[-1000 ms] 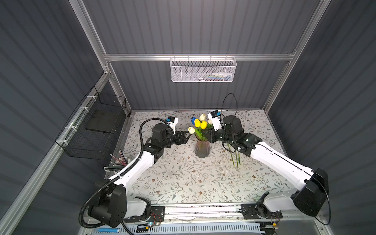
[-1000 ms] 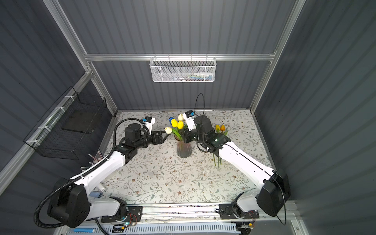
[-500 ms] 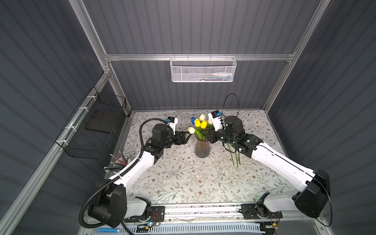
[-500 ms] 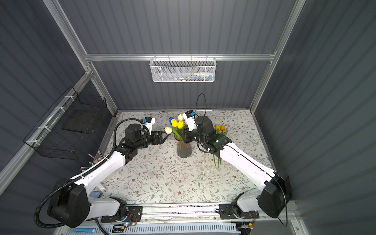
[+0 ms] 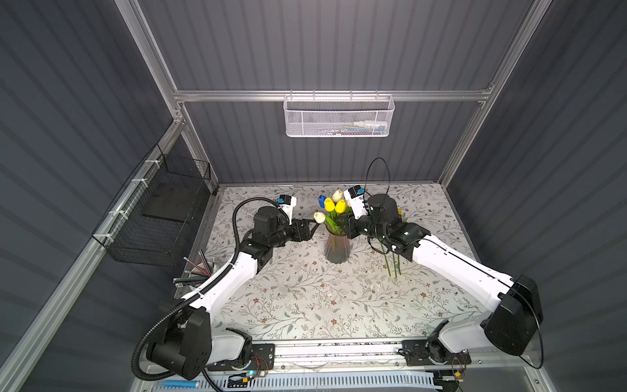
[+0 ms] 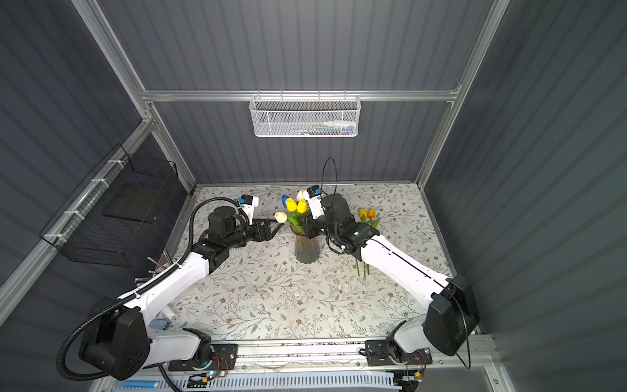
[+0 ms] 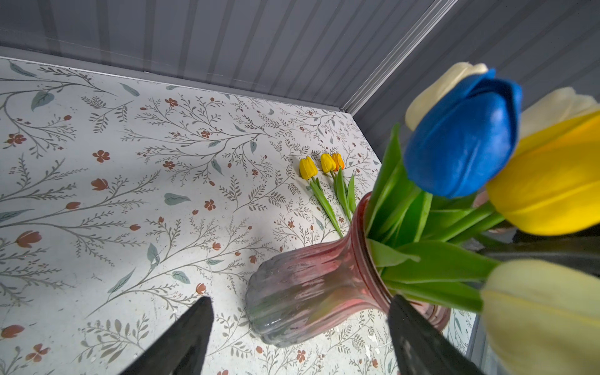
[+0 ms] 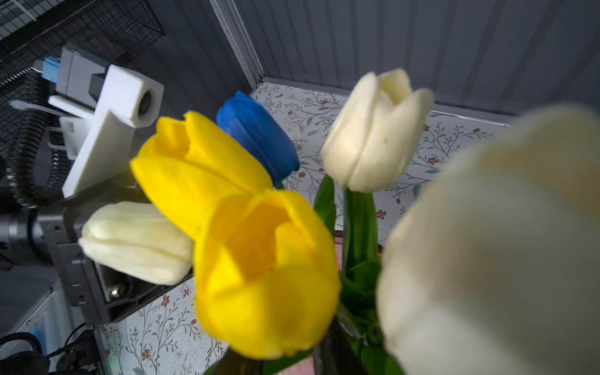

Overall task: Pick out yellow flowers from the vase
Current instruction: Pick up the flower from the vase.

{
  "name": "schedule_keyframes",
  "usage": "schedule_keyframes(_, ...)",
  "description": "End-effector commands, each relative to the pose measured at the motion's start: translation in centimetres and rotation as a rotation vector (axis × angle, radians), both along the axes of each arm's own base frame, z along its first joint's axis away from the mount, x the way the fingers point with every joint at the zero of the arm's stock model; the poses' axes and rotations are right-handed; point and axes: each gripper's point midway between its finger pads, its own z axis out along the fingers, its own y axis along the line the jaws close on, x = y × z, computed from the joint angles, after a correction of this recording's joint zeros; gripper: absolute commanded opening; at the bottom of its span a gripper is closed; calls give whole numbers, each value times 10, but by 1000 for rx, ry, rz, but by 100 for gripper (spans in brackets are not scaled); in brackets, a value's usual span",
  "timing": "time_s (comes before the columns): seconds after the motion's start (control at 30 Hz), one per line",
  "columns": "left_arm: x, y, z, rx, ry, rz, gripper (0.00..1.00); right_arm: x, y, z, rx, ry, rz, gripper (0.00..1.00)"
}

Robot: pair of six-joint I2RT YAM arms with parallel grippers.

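Directions use the top views as a clock face, with the back wall at twelve o'clock.

At the left, my left gripper (image 5: 310, 230) reaches in level. Its two black fingers (image 7: 191, 331) are clearly apart and hold nothing. The smoky grey, ribbed glass vase (image 5: 337, 249), narrow at the neck, stands just beside it at three o'clock on the flower-printed table (image 5: 305, 298). I cannot tell whether a finger touches the glass. A cream-white tulip (image 5: 319, 217) leans out of the vase toward this gripper.

In the middle, two yellow flowers (image 5: 329, 204), egg-shaped artificial tulips on thin green stems, rise from the vase mouth. Their stems are near upright, so I judge the pull must go upward along the stem. A blue tulip (image 5: 322, 201) stands at their ten o'clock.

At the right, my right gripper (image 5: 349, 226) sits close against the vase neck at its three o'clock. The yellow heads are at about eleven o'clock from it, so it is the nearer arm. I cannot tell whether its jaws are apart or clamped on a stem, because petals hide them.

Further right, three more yellow flowers lie flat on the table, heads toward twelve o'clock.

The left wrist view shows all three laid-out heads (image 7: 327, 163), one of them orange-tinged. In the top right view two of their heads show past my right arm. The right wrist view shows the two yellow heads (image 8: 266, 276) left of centre, among cream-white tulips and a blue one.
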Motion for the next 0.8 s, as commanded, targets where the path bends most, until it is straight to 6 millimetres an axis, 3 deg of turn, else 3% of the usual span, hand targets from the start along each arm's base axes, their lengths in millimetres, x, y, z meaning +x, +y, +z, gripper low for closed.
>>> schedule_keyframes(0.0,1,-1,2,1,-10,0,86,1,1,-4,1,-11,13,27)
schedule_keyframes(0.27,2,-1,4,2,-11,-1,86,11,1,-7,-19,-54,-9,26)
schedule_keyframes(0.57,1,0,4,9,-11,3,86,13,1,-3,-2,-94,-10,12)
schedule_keyframes(0.77,2,0,4,7,-9,4,86,6,-4,6,11,-130,-3,9)
